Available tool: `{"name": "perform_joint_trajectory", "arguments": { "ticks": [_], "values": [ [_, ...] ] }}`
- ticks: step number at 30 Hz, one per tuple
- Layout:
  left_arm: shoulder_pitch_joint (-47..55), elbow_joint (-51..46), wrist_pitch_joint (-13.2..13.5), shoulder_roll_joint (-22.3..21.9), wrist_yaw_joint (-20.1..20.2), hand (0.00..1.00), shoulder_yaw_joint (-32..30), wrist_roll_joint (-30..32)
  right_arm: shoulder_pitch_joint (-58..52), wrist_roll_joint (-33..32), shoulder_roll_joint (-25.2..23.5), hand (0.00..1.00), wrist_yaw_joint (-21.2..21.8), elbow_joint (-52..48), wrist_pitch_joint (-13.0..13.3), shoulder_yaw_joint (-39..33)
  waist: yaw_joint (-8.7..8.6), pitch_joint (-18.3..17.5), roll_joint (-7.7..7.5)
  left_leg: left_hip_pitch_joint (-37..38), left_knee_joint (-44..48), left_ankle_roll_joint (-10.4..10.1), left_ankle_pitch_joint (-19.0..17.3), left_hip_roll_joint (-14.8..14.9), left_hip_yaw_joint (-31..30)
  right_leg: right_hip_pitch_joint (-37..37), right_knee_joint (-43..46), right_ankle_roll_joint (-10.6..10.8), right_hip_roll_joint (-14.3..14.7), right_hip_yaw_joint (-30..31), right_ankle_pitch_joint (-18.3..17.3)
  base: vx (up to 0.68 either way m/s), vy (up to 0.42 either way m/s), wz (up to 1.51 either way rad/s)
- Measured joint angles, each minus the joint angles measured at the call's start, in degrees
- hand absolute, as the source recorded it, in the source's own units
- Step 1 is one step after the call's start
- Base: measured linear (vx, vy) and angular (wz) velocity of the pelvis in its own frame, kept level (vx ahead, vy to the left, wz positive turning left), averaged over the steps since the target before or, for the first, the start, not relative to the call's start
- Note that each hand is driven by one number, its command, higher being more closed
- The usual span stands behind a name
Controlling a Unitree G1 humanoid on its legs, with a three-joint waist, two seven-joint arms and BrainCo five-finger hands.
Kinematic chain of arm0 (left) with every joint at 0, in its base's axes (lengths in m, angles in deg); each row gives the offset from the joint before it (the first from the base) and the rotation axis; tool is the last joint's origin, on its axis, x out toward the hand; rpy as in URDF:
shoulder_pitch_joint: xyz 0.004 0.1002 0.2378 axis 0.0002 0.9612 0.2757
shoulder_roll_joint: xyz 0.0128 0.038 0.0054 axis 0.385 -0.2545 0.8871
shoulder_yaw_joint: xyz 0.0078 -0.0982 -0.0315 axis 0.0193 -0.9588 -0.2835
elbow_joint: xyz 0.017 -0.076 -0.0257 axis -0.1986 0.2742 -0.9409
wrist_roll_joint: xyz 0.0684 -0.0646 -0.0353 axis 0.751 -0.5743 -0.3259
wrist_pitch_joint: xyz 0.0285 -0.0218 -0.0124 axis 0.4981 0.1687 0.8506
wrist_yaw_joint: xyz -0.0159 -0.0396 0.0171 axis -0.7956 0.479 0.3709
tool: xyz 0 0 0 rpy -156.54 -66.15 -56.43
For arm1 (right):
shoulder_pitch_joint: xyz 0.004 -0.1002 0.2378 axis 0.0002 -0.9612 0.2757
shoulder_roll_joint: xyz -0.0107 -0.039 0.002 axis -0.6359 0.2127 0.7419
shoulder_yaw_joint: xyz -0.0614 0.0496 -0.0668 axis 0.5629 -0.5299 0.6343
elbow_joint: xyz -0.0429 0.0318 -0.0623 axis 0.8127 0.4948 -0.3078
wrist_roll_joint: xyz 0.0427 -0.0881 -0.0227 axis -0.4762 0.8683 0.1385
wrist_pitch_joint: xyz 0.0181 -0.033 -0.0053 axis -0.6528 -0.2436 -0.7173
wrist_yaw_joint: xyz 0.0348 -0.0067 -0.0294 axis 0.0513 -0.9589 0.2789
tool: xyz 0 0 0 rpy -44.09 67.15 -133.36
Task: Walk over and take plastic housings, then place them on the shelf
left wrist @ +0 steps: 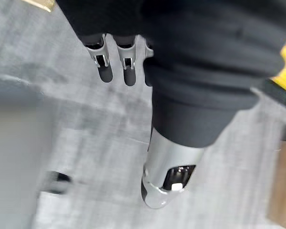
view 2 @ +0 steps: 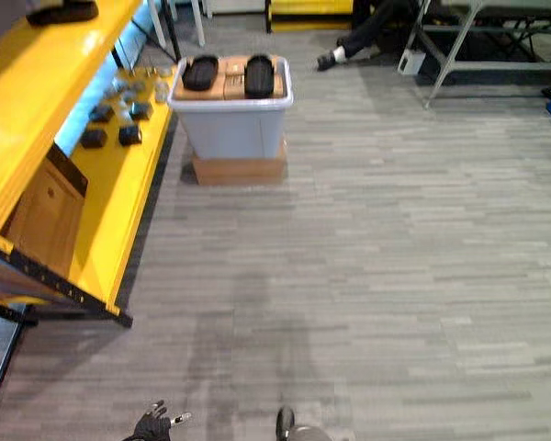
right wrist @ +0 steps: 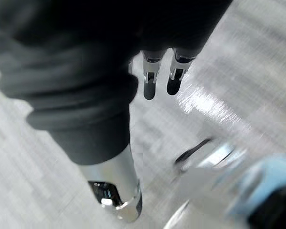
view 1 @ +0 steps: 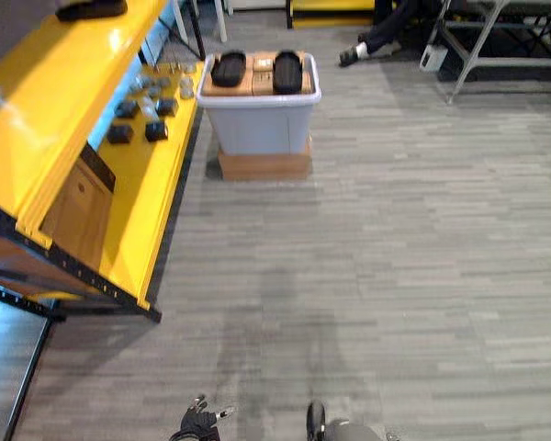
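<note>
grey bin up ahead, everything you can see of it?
The bin is a pale grey plastic tub with a white rim and tapered walls. It stands upright on a brown cardboard base on the floor, by the far end of the yellow shelf. Brown cardboard fills its top, with two black housings lying side by side on it.

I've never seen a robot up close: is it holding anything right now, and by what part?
Nothing is held. The left hand and right hand hang open over the floor; the plastic housings lie atop the grey bin ahead.
</note>
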Motion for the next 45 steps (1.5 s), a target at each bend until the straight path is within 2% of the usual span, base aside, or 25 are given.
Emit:
{"name": "perform_joint_trajectory", "arguments": {
  "ticks": [2,4,6,7,10,11,12,13,14,16,17,19,21,22,23,24,27,28,31,33,35,36,40,42,45],
  "values": [
    [0.3,-1.4,0.5,-0.3,0.2,0.00,-1.4,-1.5,2.9,0.0,0.9,0.00,0.0,0.5,-0.1,0.0,2.03,0.1,0.10,-7.5,-4.6,0.9,-2.9,-1.4,1.7,2.9,-2.9,0.0,-0.5,3.3,-1.2,0.54,-0.011,-0.70],
    [0.3,-2.4,1.2,0.2,0.8,0.00,-1.5,-2.7,7.3,0.2,1.7,0.00,-0.1,0.9,-0.1,-0.8,3.56,0.6,-0.23,-13.6,-24.4,2.2,-2.1,-5.2,0.9,5.4,-3.4,1.1,-2.5,6.1,-4.6,0.52,0.099,-0.71],
    [1.1,-2.3,1.2,0.4,1.0,0.00,-0.8,-2.7,8.1,0.9,2.9,0.00,-0.3,0.9,0.0,-0.5,3.98,0.0,0.98,-15.9,-41.6,1.3,2.9,-5.7,-1.2,8.4,-4.4,2.3,-2.9,6.7,-7.7,0.56,0.177,-0.38],
    [1.6,-2.1,1.2,0.9,1.0,0.00,-0.9,-2.7,7.9,1.4,3.1,0.00,-0.5,1.1,0.0,0.1,4.93,-0.4,0.58,-17.0,-39.9,1.8,7.6,-6.1,-1.2,10.7,-4.5,3.4,-3.9,7.5,-9.8,0.55,0.207,-0.30],
    [2.2,0.5,0.7,2.4,0.9,0.00,-1.1,-2.0,6.7,2.0,2.8,0.00,-0.5,1.7,0.3,1.0,5.29,-1.6,-1.87,-14.8,-38.1,10.3,11.3,-11.0,-3.5,7.0,10.3,7.5,-7.3,7.8,-11.6,0.74,0.224,-0.05],
    [2.2,1.9,0.4,3.1,0.9,0.00,-1.0,-1.9,6.6,2.0,2.2,0.00,-0.5,2.2,0.3,0.8,4.96,-1.2,-2.41,-12.3,-38.6,11.4,10.5,-11.7,-3.4,3.3,21.0,10.7,-7.8,8.2,-9.8,0.75,0.233,0.19],
    [2.6,2.5,0.0,3.8,0.9,0.00,-0.9,-1.9,6.4,2.0,1.4,0.00,-0.5,2.8,0.3,0.7,4.52,-0.6,-3.37,-8.4,-39.5,11.9,8.8,-12.3,-3.6,0.0,31.9,17.8,-8.6,8.7,-4.5,0.76,0.183,0.30],
    [3.3,2.8,-0.4,4.3,0.9,0.00,-0.7,-1.5,5.2,2.0,0.1,0.00,-0.3,2.8,0.3,0.7,3.69,0.1,-4.15,-2.7,-41.6,12.7,6.7,-13.0,-4.6,-4.1,44.7,21.4,-9.4,8.8,6.8,0.59,0.097,0.30],
    [3.4,2.8,-0.8,4.7,0.7,0.00,-0.2,-1.2,4.6,2.1,-0.3,0.00,-0.1,2.9,0.3,0.8,3.53,0.4,-4.43,0.2,-42.8,12.9,6.2,-13.2,-4.7,-5.9,49.5,20.8,-10.2,7.7,5.7,0.72,0.072,0.30],
    [3.3,2.8,-1.2,4.8,0.1,0.00,1.7,-1.0,3.1,2.2,-0.2,0.00,0.2,2.7,0.3,1.9,3.20,0.6,-3.73,8.8,-46.8,13.8,5.5,-12.9,-6.1,-11.1,54.2,13.8,-12.8,1.4,-2.7,0.69,0.030,0.23],
    [2.4,2.8,-1.2,4.7,0.0,0.00,2.7,-1.0,2.1,2.0,-0.1,0.00,0.4,2.4,0.4,2.2,2.06,0.4,-2.77,13.7,-49.6,13.5,4.8,-11.4,-7.3,-14.4,50.0,10.9,-12.1,-0.9,-7.2,0.83,-0.045,0.53],
    [-0.5,2.6,-1.1,4.3,0.0,0.00,3.6,-1.0,0.8,2.2,0.4,0.00,0.6,1.9,0.4,2.9,0.25,0.1,-1.69,17.8,-51.6,12.7,3.7,-8.7,-9.3,-19.9,37.4,10.4,-9.3,-1.8,-9.2,0.78,-0.140,0.72],
    [-3.9,0.7,-0.4,4.0,-0.1,0.00,3.7,-1.1,-1.8,2.2,0.2,0.00,0.6,1.7,0.3,2.9,-1.15,-0.4,-2.38,22.3,-54.2,10.0,2.0,-6.7,-10.8,-24.4,10.5,11.3,-8.5,-0.6,-2.3,0.91,-0.331,0.85],
    [-4.6,0.1,0.1,3.3,-0.1,0.00,3.7,-1.1,-3.2,2.2,0.3,0.00,0.6,1.8,0.3,2.7,-1.60,-0.7,-2.43,24.2,-54.7,8.5,0.9,-6.5,-11.1,-25.6,9.2,11.8,-8.8,0.4,5.2,0.90,-0.380,0.72],
    [-4.7,0.0,0.3,2.5,-0.1,0.00,3.6,-1.0,-3.8,2.2,0.3,0.00,0.6,2.1,0.2,1.9,-2.05,-1.3,-1.78,25.4,-53.7,7.8,0.5,-5.2,-11.2,-25.6,11.7,6.7,-7.4,1.9,8.7,0.91,-0.389,0.28],
    [-4.4,-0.6,0.4,1.0,-0.2,0.00,3.4,-1.0,-3.8,2.2,0.3,0.00,0.6,1.3,0.1,0.0,-2.01,-1.8,0.96,23.9,-48.1,6.7,1.3,-3.1,-10.7,-25.6,15.7,5.8,-5.4,1.1,4.4,0.70,-0.288,0.03],
    [-3.7,-3.1,0.7,-1.5,-0.2,0.00,0.0,-1.2,-4.4,2.2,-0.3,0.00,0.8,0.3,-0.1,-1.8,-2.01,-0.6,2.38,14.0,-16.3,-1.9,8.4,-0.9,-12.3,-16.7,16.5,2.7,-2.7,-0.5,-2.0,0.75,-0.270,0.08],
    [-2.7,-4.1,0.8,-2.0,-0.2,0.00,-0.6,-1.2,-4.7,2.2,-0.3,0.00,0.7,0.2,-0.2,-1.7,-1.47,-0.4,2.39,9.0,-2.7,-3.4,7.3,0.1,-11.7,-10.5,13.4,2.2,-1.2,-0.5,-2.3,0.63,-0.172,0.10],
    [-0.3,-3.9,0.9,-2.1,-0.2,0.00,-0.9,-2.2,-4.4,2.2,-0.7,0.00,0.4,-0.8,-0.2,-1.9,0.14,-0.3,0.22,0.4,3.0,0.4,1.4,1.0,-3.4,1.7,4.6,2.0,-1.6,1.1,-2.5,0.61,-0.082,-0.10],
    [0.9,-3.6,1.1,-1.4,-0.1,0.00,-1.0,-3.1,-2.9,2.2,-0.4,0.00,0.4,-1.4,0.0,-3.0,1.65,-0.2,0.09,-4.0,-13.3,0.7,-1.8,0.0,1.2,5.7,1.7,3.2,-3.3,2.7,-3.1,0.49,0.051,-0.45],
    [1.8,-3.0,1.3,-1.6,-0.2,0.00,-1.6,-4.0,-2.4,2.2,-0.4,0.00,0.4,-2.0,0.1,-4.1,2.59,-0.3,0.26,-5.2,-33.9,2.4,0.6,-2.0,1.5,8.5,-0.2,5.8,-5.1,3.0,-4.9,0.51,0.166,-0.38],
    [2.2,-3.0,1.5,-1.7,-0.1,0.00,-1.5,-4.5,-2.8,2.2,0.0,0.00,0.3,-2.1,0.1,-3.9,2.99,-0.5,0.28,-5.1,-41.2,3.3,10.1,-3.5,1.2,10.4,-1.3,7.3,-5.9,3.1,-6.9,0.56,0.226,0.03],
    [1.3,-0.6,1.7,0.1,0.1,0.00,-0.3,-4.4,-1.9,2.2,-1.0,0.00,-0.1,-1.6,0.0,1.2,2.13,-2.2,-1.87,-4.7,-42.7,6.0,10.0,-8.0,0.0,10.3,0.3,8.8,-9.6,3.1,-4.7,0.46,0.196,0.33],
    [1.3,0.1,1.6,1.3,0.2,0.00,-0.3,-4.4,-1.0,2.2,-0.8,0.00,-0.1,-1.9,0.3,3.1,2.83,-2.6,-2.43,-1.8,-44.0,6.9,9.7,-8.7,0.3,8.3,7.8,9.7,-9.6,5.4,-3.2,0.40,0.163,0.22],
    [2.0,1.1,0.8,3.5,0.0,0.00,1.5,-4.3,1.3,1.9,-1.0,0.00,0.0,-2.0,0.5,6.1,2.57,-2.1,-2.59,6.3,-49.8,7.1,7.9,-7.9,0.0,-1.8,33.4,15.0,-9.5,6.4,-1.4,0.39,0.109,0.01]
  ]
}}
